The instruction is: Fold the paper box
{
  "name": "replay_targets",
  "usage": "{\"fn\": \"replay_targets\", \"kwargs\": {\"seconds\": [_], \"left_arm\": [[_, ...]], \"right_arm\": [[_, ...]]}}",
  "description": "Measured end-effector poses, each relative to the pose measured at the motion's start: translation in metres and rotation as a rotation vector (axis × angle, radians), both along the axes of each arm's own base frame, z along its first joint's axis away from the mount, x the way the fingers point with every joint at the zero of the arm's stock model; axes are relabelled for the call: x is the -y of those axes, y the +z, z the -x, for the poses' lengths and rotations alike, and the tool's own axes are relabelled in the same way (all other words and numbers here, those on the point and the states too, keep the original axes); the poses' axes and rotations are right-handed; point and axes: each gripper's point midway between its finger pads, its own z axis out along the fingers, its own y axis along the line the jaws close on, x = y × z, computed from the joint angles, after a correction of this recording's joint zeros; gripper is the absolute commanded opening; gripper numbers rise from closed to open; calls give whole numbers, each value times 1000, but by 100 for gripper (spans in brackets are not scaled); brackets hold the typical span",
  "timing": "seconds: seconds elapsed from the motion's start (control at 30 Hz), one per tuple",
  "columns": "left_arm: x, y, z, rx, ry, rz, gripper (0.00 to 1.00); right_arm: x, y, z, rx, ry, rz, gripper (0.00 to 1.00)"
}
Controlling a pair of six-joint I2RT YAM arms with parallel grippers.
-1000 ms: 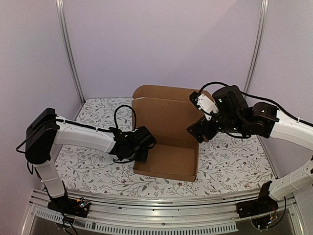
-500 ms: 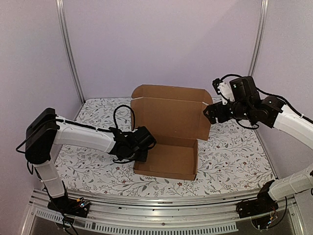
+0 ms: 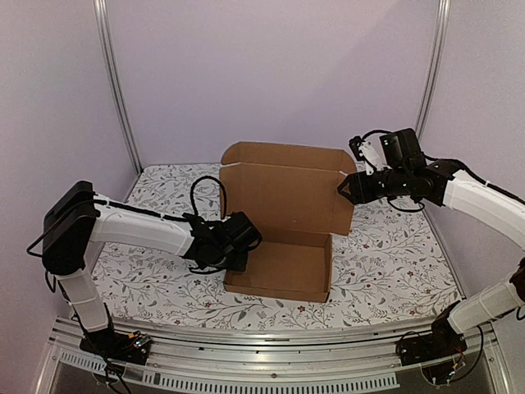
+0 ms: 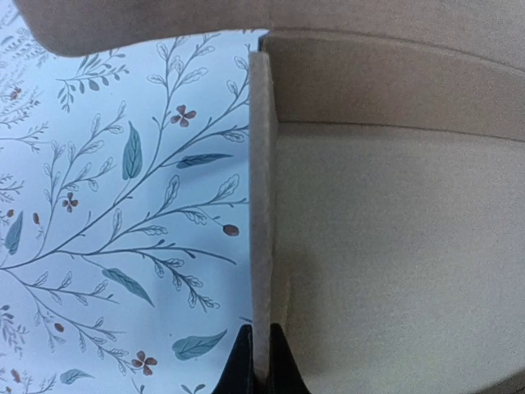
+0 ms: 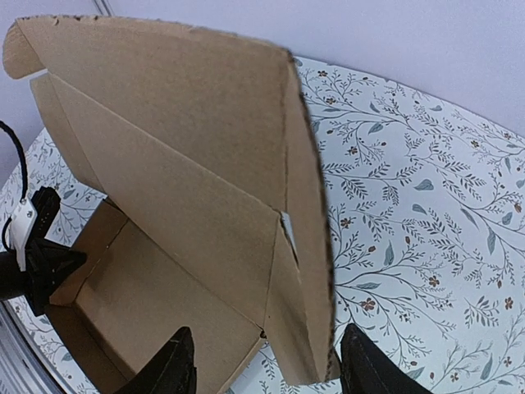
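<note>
Pinching the left wall of the paper box, the left gripper has its fingertips closed tight on the cardboard edge. Only the left wrist view shows this grip; from overhead the tips sit hidden behind the wrist. The right gripper stands part-open, its fingers straddling the upper half of the lid's right side flap; contact cannot be judged. The overhead view alone gives the whole layout. The box base lies flat mid-table on the flowered tablecloth, and the lid stands upright at the rear, its top flap creased at an angle.
</note>
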Motion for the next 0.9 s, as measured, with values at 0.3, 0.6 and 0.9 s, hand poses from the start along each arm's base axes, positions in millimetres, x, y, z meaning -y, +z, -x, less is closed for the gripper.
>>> {"fn": "replay_targets", "kwargs": {"seconds": [0.3,0.6,0.9], "left_arm": [[0,0,0,-3,-2,0,0],[0,-2,2,-15,-5,-1,0],[0,-2,4,-23,-10,0,10]], "right_arm": [[-7,0,1,-10,34,-33,18],[-12,-3,0,-31,33,-54,0],[-17,-4,0,12,-35,-18,0]]}}
